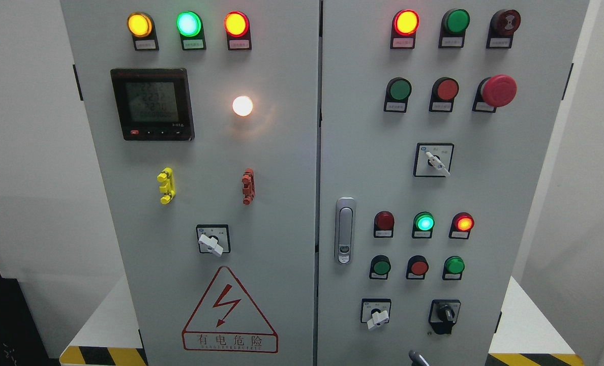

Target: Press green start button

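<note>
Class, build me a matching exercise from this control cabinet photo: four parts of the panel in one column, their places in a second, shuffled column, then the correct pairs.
Column 1
1. digital meter
2. emergency stop button
3. warning triangle
4. door handle

Column 2
A. lower left door
B. left edge of right door
C. upper left door
D. upper right door

Pairs: 1-C, 2-D, 3-A, 4-B

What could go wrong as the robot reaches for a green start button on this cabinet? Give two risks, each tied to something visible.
1. Several green buttons sit on the right door; the wrong one may get pressed.
2. Red buttons lie right beside green ones, and the red mushroom button is close, so a slightly off reach could stop the machine. No hand is clearly visible yet.
</note>
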{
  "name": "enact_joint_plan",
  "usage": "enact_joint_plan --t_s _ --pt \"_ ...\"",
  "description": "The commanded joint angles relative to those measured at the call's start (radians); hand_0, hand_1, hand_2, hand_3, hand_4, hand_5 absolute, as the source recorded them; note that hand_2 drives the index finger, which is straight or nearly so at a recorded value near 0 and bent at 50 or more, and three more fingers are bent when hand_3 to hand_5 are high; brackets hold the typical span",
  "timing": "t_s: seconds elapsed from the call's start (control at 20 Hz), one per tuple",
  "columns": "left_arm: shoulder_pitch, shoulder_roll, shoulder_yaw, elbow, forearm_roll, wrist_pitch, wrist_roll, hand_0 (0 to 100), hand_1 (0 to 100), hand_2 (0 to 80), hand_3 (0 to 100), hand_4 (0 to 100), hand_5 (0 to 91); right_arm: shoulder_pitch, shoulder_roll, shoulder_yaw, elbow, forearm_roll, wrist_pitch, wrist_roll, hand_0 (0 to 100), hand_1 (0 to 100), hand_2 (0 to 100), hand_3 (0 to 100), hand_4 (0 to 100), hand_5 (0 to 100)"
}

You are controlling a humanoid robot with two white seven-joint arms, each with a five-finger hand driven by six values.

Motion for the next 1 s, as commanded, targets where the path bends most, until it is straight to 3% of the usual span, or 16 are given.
enact_joint_plan --t_s 0.0,0.4,0.65,0.8,0.95 --pt "0.0 0.0 0.0 0.0 0.0 -0.001 0.0 12 56 0.0 0 0 0.0 -0.001 0.0 -0.001 -0.003 0.001 0.002 0.005 21 5 0 0 0 0" --pt "0.0 0.0 0.0 0.0 0.0 -0.001 0.0 12 56 0.0 0 0 0.0 -0.023 0.002 -0.003 -0.004 0.024 -0.001 0.008 20 7 0 0 0 0" --pt "0.001 0.0 0.0 0.0 0.0 -0.001 0.0 12 56 0.0 0 0 0.0 -0.093 0.002 -0.043 0.013 0.127 -0.001 0.008 18 12 0 13 0 0" --pt "0.001 0.0 0.0 0.001 0.0 -0.001 0.0 12 56 0.0 0 0 0.0 -0.129 0.002 -0.066 0.023 0.196 -0.005 0.008 17 14 0 22 13 0" --pt "0.0 0.0 0.0 0.0 0.0 -0.001 0.0 12 56 0.0 0 0 0.0 -0.165 0.0 -0.101 0.046 0.282 -0.042 0.008 18 14 0 28 19 0"
